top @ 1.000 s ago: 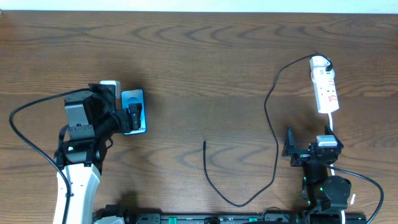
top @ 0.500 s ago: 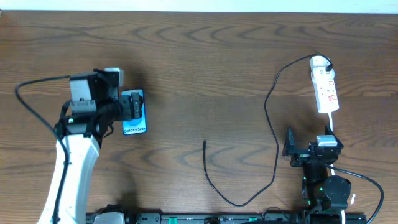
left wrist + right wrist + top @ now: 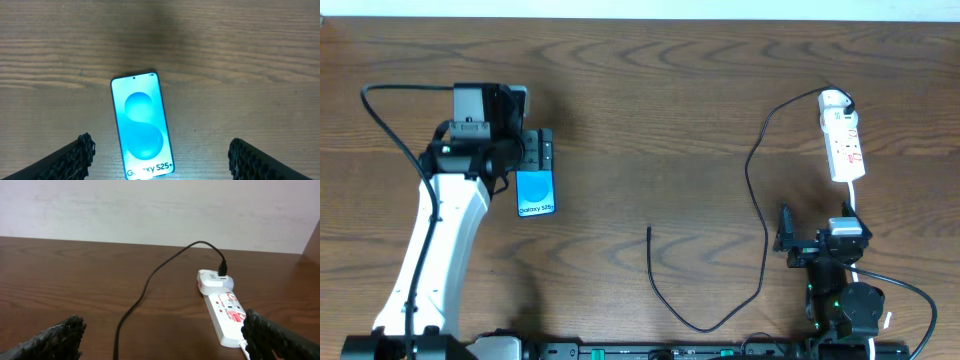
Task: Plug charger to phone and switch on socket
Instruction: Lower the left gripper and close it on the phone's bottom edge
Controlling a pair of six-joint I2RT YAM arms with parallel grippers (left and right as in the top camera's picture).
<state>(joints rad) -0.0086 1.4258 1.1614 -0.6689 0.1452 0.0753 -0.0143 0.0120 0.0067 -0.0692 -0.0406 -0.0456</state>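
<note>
The phone (image 3: pixel 536 192) lies flat on the table at the left, screen up, showing a blue circle and "Galaxy S25+". My left gripper (image 3: pixel 536 152) hovers over its far end, open and empty. In the left wrist view the phone (image 3: pixel 141 130) lies between the spread fingers (image 3: pixel 160 146). The charger cable (image 3: pixel 757 210) runs from a white adapter in the socket (image 3: pixel 843 145) in a loop to its free tip (image 3: pixel 649 231) mid-table. My right gripper (image 3: pixel 817 240) is open and empty near the socket (image 3: pixel 227 315). The cable (image 3: pixel 145 287) passes to the left of its fingers (image 3: pixel 162 325).
The socket's white cord (image 3: pixel 851 200) runs toward the right arm's base. A black robot cable (image 3: pixel 380 130) loops at the far left. A pale wall (image 3: pixel 150 205) stands behind the table's far edge.
My left arm has swung toward the far side, so its gripper went from over the phone's middle to its far end. The phone, cable and right arm have not moved.
</note>
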